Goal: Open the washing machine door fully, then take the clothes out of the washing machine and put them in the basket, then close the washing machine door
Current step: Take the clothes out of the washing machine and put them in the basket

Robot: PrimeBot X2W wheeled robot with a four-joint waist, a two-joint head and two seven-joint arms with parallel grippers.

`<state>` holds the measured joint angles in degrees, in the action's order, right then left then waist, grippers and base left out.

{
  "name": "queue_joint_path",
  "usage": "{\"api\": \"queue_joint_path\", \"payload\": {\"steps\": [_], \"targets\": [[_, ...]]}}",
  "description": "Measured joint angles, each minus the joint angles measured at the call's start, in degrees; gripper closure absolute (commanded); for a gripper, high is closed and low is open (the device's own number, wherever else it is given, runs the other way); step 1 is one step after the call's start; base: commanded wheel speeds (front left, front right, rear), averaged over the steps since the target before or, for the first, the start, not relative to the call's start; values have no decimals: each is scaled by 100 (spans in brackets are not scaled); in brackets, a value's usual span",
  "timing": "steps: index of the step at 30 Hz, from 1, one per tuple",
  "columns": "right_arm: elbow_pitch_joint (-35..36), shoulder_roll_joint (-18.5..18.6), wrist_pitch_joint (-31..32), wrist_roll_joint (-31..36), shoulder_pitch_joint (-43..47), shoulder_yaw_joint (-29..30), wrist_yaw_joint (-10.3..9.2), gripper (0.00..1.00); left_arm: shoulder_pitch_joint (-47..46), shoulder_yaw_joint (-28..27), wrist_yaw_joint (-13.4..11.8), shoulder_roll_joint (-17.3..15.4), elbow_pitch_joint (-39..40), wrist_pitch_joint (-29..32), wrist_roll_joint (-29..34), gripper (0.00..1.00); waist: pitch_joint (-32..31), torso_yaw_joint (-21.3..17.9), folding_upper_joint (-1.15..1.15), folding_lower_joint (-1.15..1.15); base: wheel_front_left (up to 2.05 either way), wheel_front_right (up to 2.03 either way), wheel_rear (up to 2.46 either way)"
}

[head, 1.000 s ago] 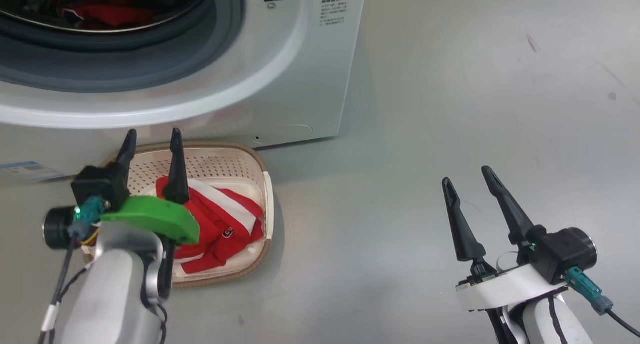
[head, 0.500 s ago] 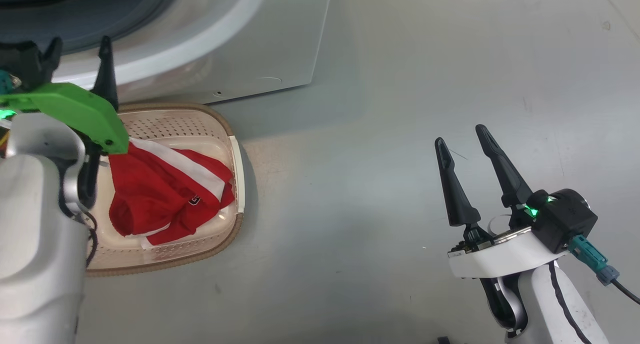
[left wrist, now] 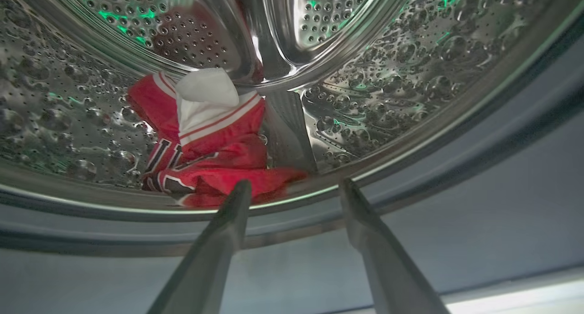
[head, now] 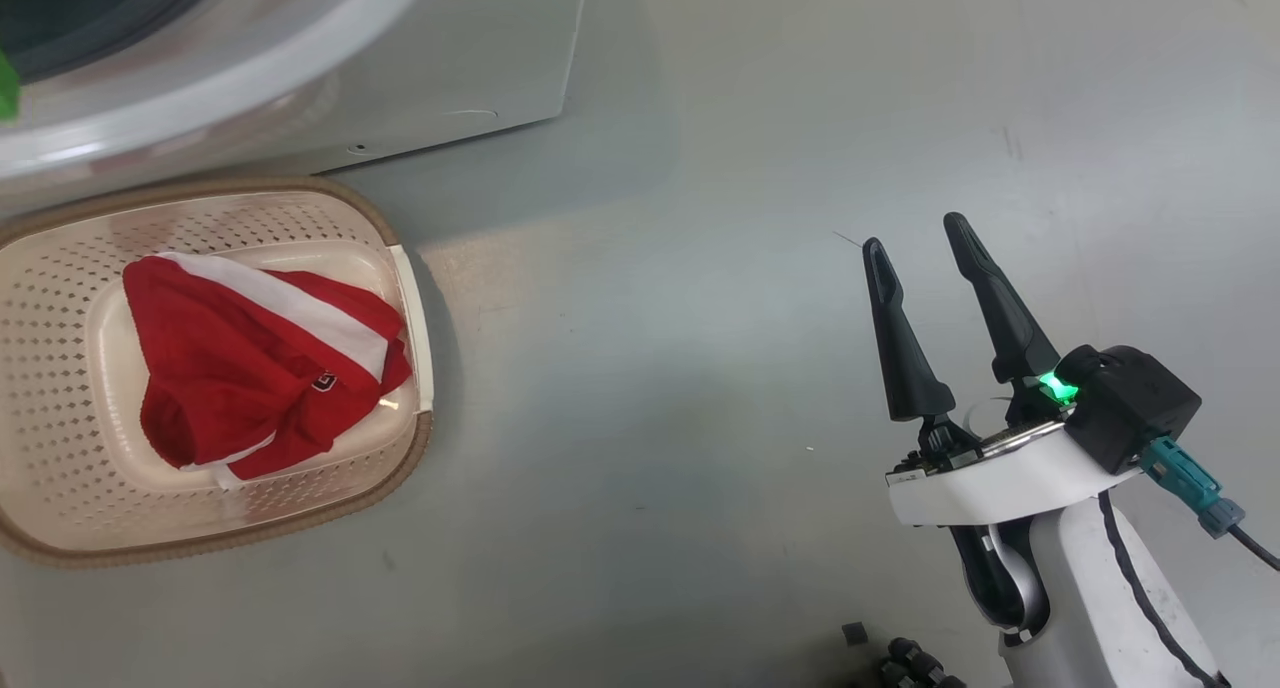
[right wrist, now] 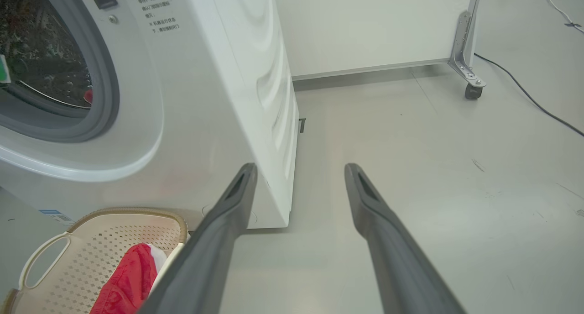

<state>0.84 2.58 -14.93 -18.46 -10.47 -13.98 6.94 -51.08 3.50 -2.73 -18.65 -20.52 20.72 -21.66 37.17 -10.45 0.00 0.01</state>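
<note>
Basket (head: pixel 60 298) showing cream, dotted all over with small holes; rim running brown, woven-look. Garment (head: pixel 230 378) inside showing bright red, broad white stripe crossing it. Jersey (left wrist: pixel 205 149) glowing red, white trim, dark numbers outlined white. Drum (left wrist: pixel 410 76) shining silver, catching green glints (dimpled and perforated throughout). Washing machine (right wrist: pixel 205 99) showing white, opening ringed grey. Right gripper (head: pixel 914 235) showing black. Floor (head: pixel 700 268) lying pale grey.

Drum (left wrist: pixel 410 54): mouth open ahead of my left gripper (left wrist: pixel 294 182); grey seal (left wrist: pixel 91 222) crosses below my fingertips.
Right side: open floor (head: pixel 650 368) around my right gripper (head: pixel 915 231); washing machine (right wrist: pixel 219 99) on its left.
</note>
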Motion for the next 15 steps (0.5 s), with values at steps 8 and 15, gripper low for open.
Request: {"api": "queue_joint_path", "payload": {"steps": [8,15], "targets": [[-24,0,0,-196,-132,-122,0,0,-691,-22,-7,-453,-36,286,333,0,249,-217,0,0,0,0,0],[-25,0,0,-334,-332,-204,0,0,-1039,-68,-59,-603,-243,634,367,0,504,-418,0,0,0,0,0]]}}
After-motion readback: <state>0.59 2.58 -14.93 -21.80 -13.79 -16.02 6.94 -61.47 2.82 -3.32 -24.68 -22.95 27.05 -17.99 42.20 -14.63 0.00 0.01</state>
